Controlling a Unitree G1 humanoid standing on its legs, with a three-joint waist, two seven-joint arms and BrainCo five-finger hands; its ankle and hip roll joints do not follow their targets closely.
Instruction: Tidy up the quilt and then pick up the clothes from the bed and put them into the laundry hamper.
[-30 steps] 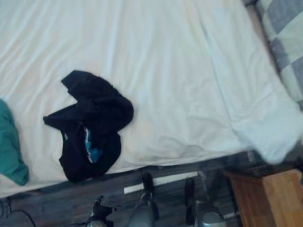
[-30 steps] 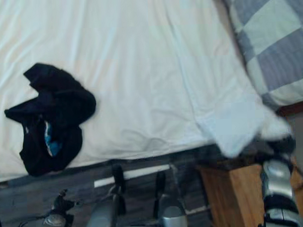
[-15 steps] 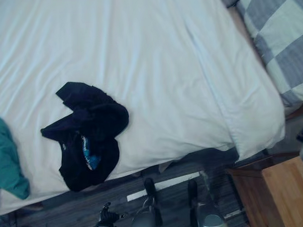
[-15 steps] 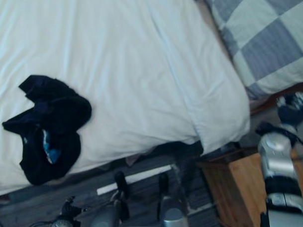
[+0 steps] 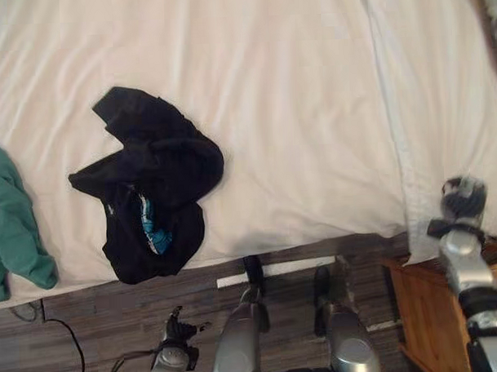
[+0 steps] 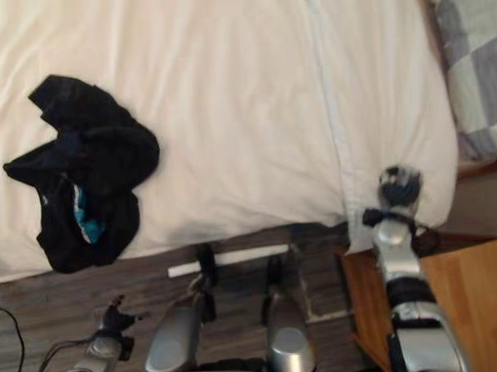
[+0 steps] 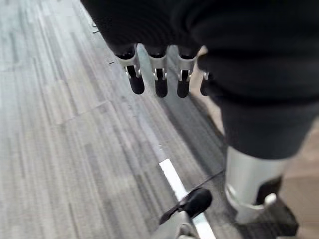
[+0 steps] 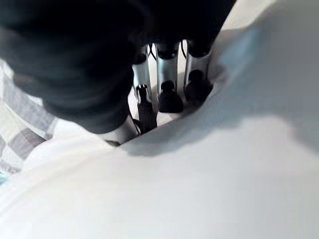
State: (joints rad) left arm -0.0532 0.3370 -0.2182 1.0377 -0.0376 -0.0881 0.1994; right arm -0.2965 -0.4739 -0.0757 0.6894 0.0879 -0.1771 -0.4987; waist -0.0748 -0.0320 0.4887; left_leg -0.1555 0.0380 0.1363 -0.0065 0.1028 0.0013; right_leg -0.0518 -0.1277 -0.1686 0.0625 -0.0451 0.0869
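Right hand (image 6: pixel 400 189) was at the near right corner of the white quilt (image 5: pixel 311 110), at the bed's edge. In the right wrist view its fingers (image 8: pixel 169 84) were curled down into the fabric, dark tips buried in a fold; I read that as a pinch on the quilt corner, though the thumb was not clearly seen. Left hand (image 7: pixel 159 69) hung low over the wood-plank floor (image 7: pixel 75 139), fingers straight and loose, holding nothing.

Clothes not yet touched: black garment (image 5: pixel 151 193) bunched near the front edge of the bed, teal garment (image 5: pixel 13 227) to its left, lying on the bed. Checked pillow (image 6: pixel 473 72) lay beyond the quilt's right side; wooden nightstand (image 6: pixel 473 301) just below the right hand.

Risks, as judgement: the hold looked shallow, so a tug could slip the cloth out. A hard pull on the quilt could also drag the black garment over the edge, since it lay on the same sheet of fabric close to the drop.

View differences: the eye views placed both garments and the quilt corner; only the right wrist view showed the fingers sunk in cloth. The left wrist view showed the idle hand's straight fingers.
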